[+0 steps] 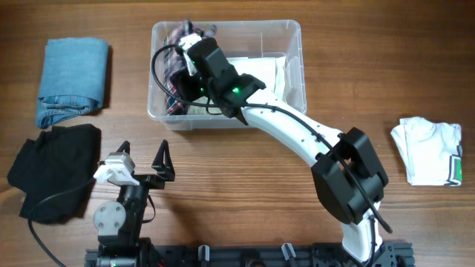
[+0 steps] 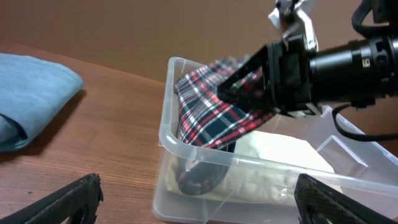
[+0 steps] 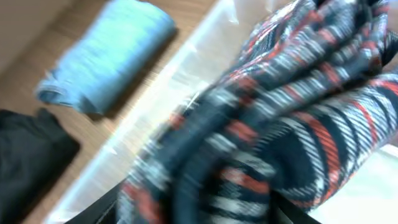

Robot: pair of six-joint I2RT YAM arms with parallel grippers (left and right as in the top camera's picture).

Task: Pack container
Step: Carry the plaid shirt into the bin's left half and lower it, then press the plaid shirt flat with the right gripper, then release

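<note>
Red, navy and white checked cloth is bunched up in the right gripper [image 2: 239,87], which reaches into the left end of the clear plastic rectangular bin [image 1: 297,44]. The bin sits at the back-middle of the brown wooden table [image 1: 356,67]. The jaws are opening to let go of a fold of that checked garment [image 2: 211,118], and the rest hangs off them down into the bin. Holding it by a bunch made sense, since floppy fabric goes wherever the pinch goes. That way it can come down beside the folded white garment [image 1: 260,70] lying flat in the right part of the bin. The right wrist view is just blurry checks, so it's no help on the grip itself.

The left gripper [image 1: 145,153] is parked near its own base at the front of the table, fingers spread wide, with nothing between them and touching nothing. It's probably sitting there so the two arms don't clash over the bin.

Outside the bin there's a folded blue denim piece [image 1: 74,78] and a crumpled black garment [image 1: 56,167] on the left. A white T-shirt with a green print [image 1: 427,148] lies well off to the right. So packing looks partway done.
</note>
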